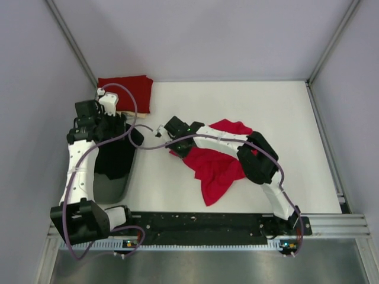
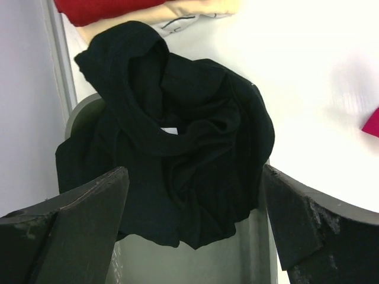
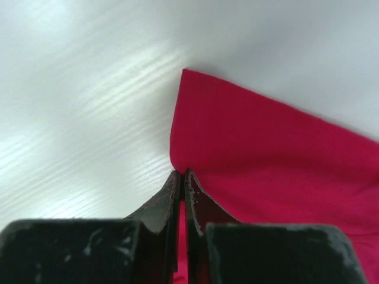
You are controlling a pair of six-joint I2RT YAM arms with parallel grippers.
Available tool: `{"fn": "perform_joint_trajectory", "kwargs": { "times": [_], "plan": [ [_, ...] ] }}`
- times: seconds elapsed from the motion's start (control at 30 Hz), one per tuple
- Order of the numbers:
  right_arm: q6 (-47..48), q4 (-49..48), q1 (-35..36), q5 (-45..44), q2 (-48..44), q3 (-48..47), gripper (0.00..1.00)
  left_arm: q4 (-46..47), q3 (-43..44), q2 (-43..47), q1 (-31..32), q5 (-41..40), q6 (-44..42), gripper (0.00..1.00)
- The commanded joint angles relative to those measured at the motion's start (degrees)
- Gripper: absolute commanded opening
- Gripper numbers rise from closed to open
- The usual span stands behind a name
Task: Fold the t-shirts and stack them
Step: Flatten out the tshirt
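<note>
The right pincer (image 3: 180, 174) is clamping shut on a thin edge of the loose red t-shirt (image 1: 216, 168). That shirt is lying crumpled on the counter (image 1: 284, 118) in front of the right arm, with one pointed corner showing just beyond the fingertips in the wrist view. The step in hand is looking like spreading this shirt flat before any fold. To do that well, the arm should be drawing the pinched edge low and slow across the counter, away from the bunched body of the cloth, so the fabric is trailing out smooth rather than lifting into a twist. The bite is looking shallow, so a quick tug is risking a slip. The left pincer (image 2: 194, 177) is hanging wide open, holding nothing, close over a heap of black cloth (image 2: 207, 118) resting on a grey container (image 2: 83, 112); it is best brought over to take the opposite edge. The folded red t-shirt (image 1: 125, 90) is sitting on the cream t-shirt (image 2: 207, 7) at the far left corner, well apart from the loose one.
</note>
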State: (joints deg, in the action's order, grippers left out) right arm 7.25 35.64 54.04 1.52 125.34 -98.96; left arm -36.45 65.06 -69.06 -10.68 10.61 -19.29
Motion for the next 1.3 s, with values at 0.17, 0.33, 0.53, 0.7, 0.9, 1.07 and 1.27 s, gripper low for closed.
{"fn": "perform_joint_trajectory", "kwargs": {
  "times": [0.17, 0.33, 0.53, 0.7, 0.9, 1.07, 1.27],
  "plan": [
    [-5.9, 0.5, -2.2, 16.1, -8.2, -43.2, 0.00, 1.4, 4.4, 3.3, -2.9, 0.2, -0.1, 0.98],
    [-17.3, -6.0, -15.2, 12.6, -25.1, -28.3, 0.00, -0.3, 6.5, 3.8, -2.9, 6.9, -2.0, 0.97],
    [-29.4, -19.6, -35.1, 15.2, -48.0, 16.6, 0.00, -2.6, 8.9, 2.8, 2.4, 23.0, -4.4, 0.92],
    [-32.6, -23.6, -45.1, 12.4, -54.2, 41.0, 0.00, -7.1, 8.4, -1.2, 20.5, 16.7, -10.9, 0.85],
    [-31.8, -25.4, -48.9, 11.6, -53.1, 50.4, 0.00, -10.3, -0.4, -5.6, 43.4, 12.2, -17.5, 0.81],
    [-31.4, -24.5, -48.9, 11.6, -52.7, 50.7, 0.00, -2.3, -10.2, -10.1, 55.1, 1.7, -20.3, 0.88],
    [-32.1, -21.5, -49.0, 6.8, -56.8, 53.4, 0.00, 7.8, -11.2, -18.7, 56.4, -8.4, -19.2, 0.90]
  ]
}}
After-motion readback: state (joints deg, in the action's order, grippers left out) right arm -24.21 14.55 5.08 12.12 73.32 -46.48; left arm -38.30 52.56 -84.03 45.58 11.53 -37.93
